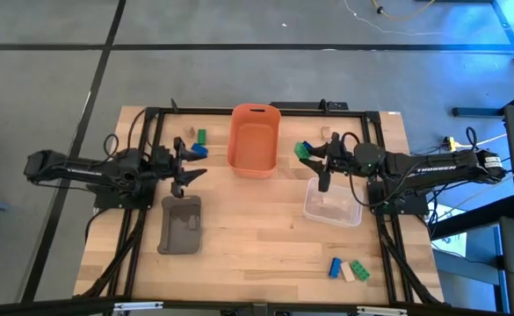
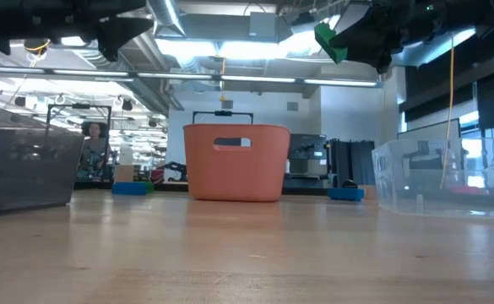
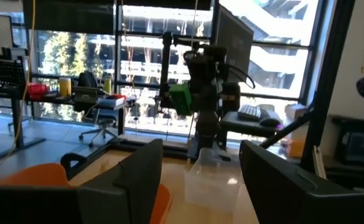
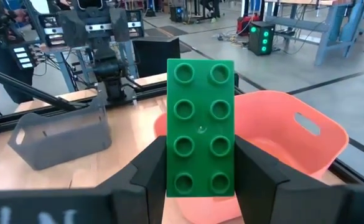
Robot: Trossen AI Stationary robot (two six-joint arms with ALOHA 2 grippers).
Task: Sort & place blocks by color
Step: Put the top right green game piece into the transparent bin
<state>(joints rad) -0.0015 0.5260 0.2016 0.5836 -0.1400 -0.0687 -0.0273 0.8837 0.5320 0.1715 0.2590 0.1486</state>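
Wood table [image 1: 257, 246] w/ black frame, workshop behind. Right gripper [image 1: 312, 154] is clamped on a green brick [image 4: 201, 127] – held up off the table, just beside the orange bin [image 1: 254, 140], probably so it can go in with its colour. Brick: two-by-four studs, studs facing the wrist cam, clean edges. Left gripper [image 1: 186, 162] hangs behind the grey tray [image 1: 181, 224], fingers apart, empty. More bricks [image 1: 348, 269] lie well off.
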